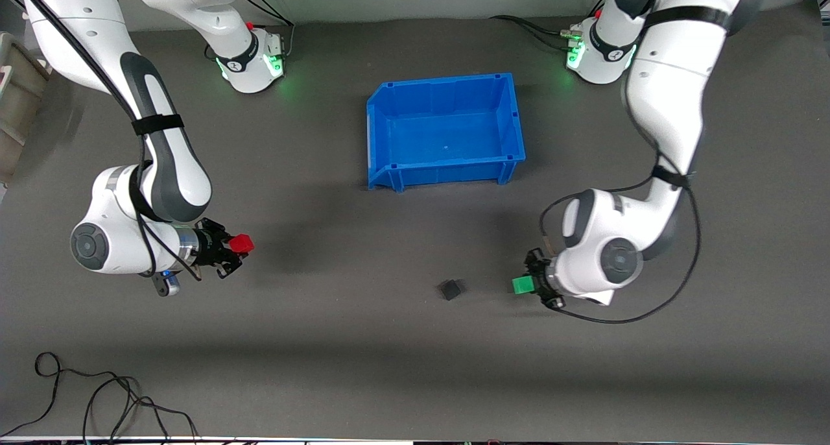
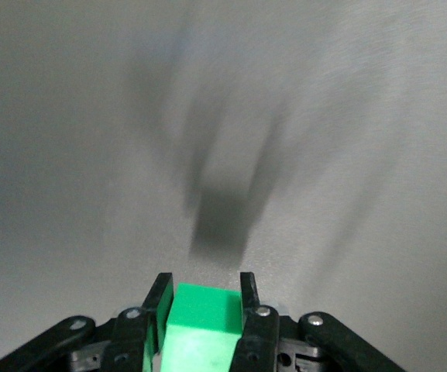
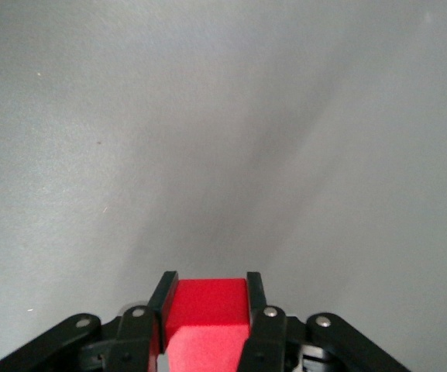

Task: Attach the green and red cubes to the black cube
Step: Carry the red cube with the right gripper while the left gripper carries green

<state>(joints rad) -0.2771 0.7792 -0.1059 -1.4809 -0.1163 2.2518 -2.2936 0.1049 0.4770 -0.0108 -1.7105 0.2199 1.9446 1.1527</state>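
The black cube [image 1: 450, 289] lies on the dark table, nearer the front camera than the blue bin. My left gripper [image 1: 526, 283] is shut on the green cube [image 1: 522, 285] and holds it above the table beside the black cube, toward the left arm's end; the left wrist view shows the green cube [image 2: 204, 325] between the fingers. My right gripper [image 1: 238, 245] is shut on the red cube [image 1: 242, 242] above the table toward the right arm's end; the right wrist view shows the red cube [image 3: 206, 318] between the fingers. The black cube shows in neither wrist view.
An empty blue bin [image 1: 382, 117] stands mid-table near the arm bases. Loose black cables [image 1: 97, 399] lie at the front edge toward the right arm's end. A beige object [image 1: 16, 95] sits at the table's edge at that end.
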